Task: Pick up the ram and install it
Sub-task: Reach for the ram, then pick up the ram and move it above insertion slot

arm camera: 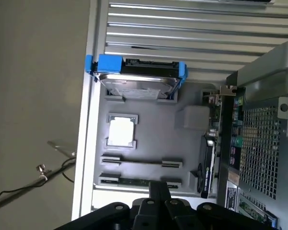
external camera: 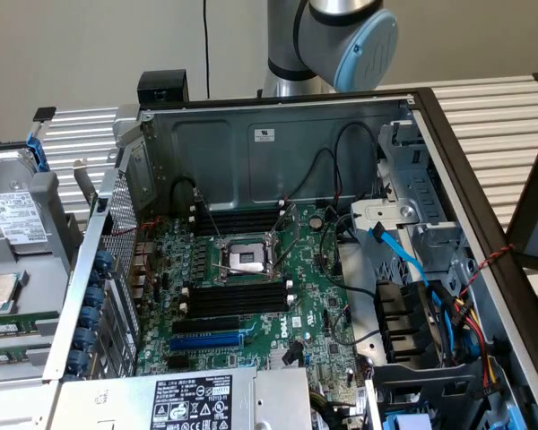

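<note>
The ram (arm camera: 134,182) is a long dark-green stick lying in the grey parts tray (arm camera: 149,115), in the holder closest to my gripper (arm camera: 158,190). My gripper is shut with nothing in it and hangs above the tray edge by that stick, apart from it. In the exterior view the tray (external camera: 45,202) stands left of the open computer case, and green strips (external camera: 0,333) lie near its front. The motherboard (external camera: 314,305) lies in the case with black memory slots (external camera: 238,296) that have white end clips. The arm's grey and blue joint (external camera: 345,36) rises behind the case.
On the tray sit a hard drive in a blue bracket (arm camera: 137,76), a processor chip (arm camera: 121,132) and a second narrow holder (arm camera: 141,163). The case's perforated metal side (arm camera: 259,139) rises beside the tray. Cables (external camera: 430,305) and a drive cage (external camera: 412,215) crowd the case's right side in the exterior view.
</note>
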`<action>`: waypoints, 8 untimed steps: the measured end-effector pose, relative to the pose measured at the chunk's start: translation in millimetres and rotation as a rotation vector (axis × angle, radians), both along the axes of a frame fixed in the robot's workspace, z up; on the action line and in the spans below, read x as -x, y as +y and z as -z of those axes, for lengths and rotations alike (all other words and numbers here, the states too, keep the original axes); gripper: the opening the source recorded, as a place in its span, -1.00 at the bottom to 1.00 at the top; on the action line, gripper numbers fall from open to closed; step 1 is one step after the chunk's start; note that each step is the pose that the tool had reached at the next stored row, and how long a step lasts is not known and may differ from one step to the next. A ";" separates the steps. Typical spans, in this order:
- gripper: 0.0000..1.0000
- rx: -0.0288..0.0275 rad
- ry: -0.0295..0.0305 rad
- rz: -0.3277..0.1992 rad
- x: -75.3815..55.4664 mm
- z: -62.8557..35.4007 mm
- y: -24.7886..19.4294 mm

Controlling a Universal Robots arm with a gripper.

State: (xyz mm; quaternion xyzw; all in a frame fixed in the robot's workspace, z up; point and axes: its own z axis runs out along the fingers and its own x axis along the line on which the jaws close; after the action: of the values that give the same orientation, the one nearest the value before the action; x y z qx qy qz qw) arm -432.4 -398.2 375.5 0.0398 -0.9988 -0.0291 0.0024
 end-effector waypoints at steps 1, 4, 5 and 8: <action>-0.79 0.0000 -0.0001 -0.019 0.0 0.3 0.0; -0.79 0.0000 -0.0001 -0.072 0.0 1.0 0.0; -0.79 0.0000 -0.0001 -0.092 0.0 1.3 0.0; -0.79 -0.0001 -0.0001 -0.145 0.0 2.0 0.0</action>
State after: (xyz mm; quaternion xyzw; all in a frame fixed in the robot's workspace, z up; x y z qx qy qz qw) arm -432.3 -398.2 373.6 0.1122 -0.9933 -0.0289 0.0044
